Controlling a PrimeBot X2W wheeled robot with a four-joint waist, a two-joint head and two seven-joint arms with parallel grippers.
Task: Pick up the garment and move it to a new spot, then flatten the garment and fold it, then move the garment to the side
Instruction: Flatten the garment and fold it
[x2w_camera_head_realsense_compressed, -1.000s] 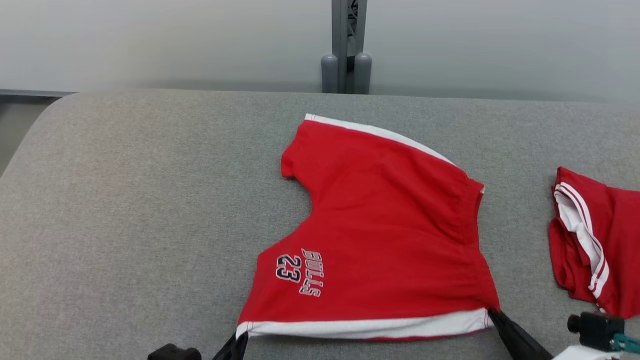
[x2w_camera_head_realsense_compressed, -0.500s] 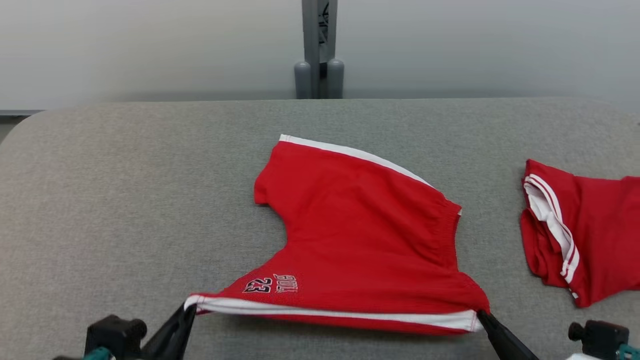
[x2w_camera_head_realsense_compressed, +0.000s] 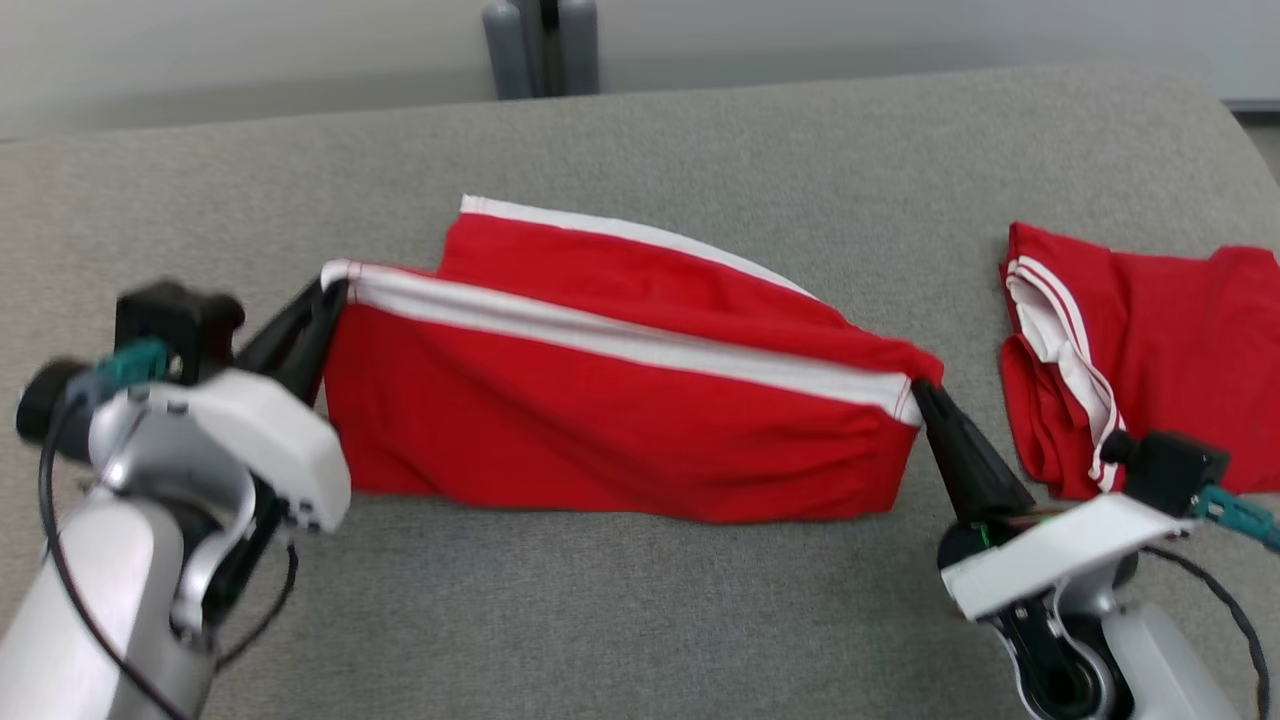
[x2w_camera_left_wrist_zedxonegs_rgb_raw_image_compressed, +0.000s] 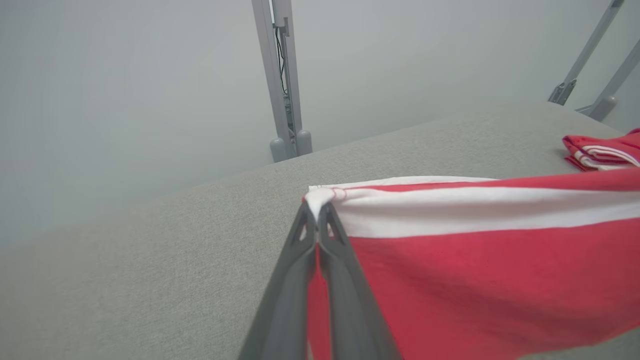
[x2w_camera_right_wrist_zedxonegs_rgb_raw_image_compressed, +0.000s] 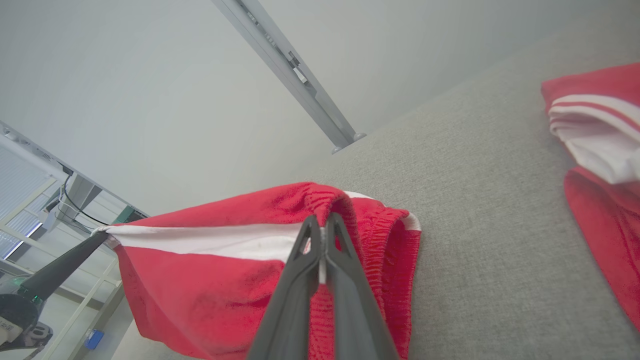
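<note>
Left tool (x2w_camera_head_realsense_compressed: 335, 290) clamped shut on the shorts (x2w_camera_head_realsense_compressed: 600, 430), at the left end of the white band (x2w_camera_head_realsense_compressed: 620, 340). In the left wrist view the fingers (x2w_camera_left_wrist_zedxonegs_rgb_raw_image_compressed: 300, 260) are pressed together, with the white corner pinched at the tips. Right tool (x2w_camera_head_realsense_compressed: 918, 392) also closed, gripping the other end of the same band at the gathered red corner.

Shorts are stretched between the two tools: band taut on top, red fabric hanging below it. Can't tell whether the lower edge touches the surface (x2w_camera_head_realsense_compressed: 600, 620). The far leg with its white hem lies flat behind.

Position: shorts are on the near side of the post (x2w_camera_head_realsense_compressed: 540, 40), reaching further to its right than to its left. Second red garment (x2w_camera_head_realsense_compressed: 1150, 340), white-striped and crumpled, lies on the surface well right of the post, near the right tool and apart from the shorts.
</note>
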